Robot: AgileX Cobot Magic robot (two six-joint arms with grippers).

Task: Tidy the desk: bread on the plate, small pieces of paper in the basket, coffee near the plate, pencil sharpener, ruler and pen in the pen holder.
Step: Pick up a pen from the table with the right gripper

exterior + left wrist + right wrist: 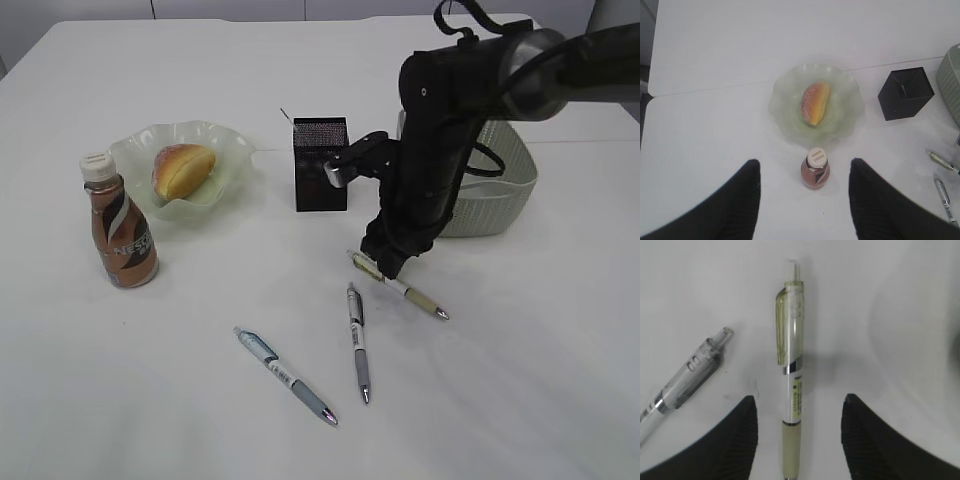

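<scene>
Right hand (799,440) spread, straddling green pen (791,385) on tabletop (520,400), not pinching yet. Best: descend square, close mid-barrel, avoid neighbouring grey pen (687,377).

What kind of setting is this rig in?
Probably a lab or office mock-up of a work desk: a plain white table set with loose pens, a black mesh pen holder, and a snack plate beside a coffee bottle.

A glossy black robot arm (440,130) with thick rounded segments, a small pale screw near its upper joint and black cables looped along it. Matte black, finely ribbed fingers (735,440) taper to rounded tips.
</scene>
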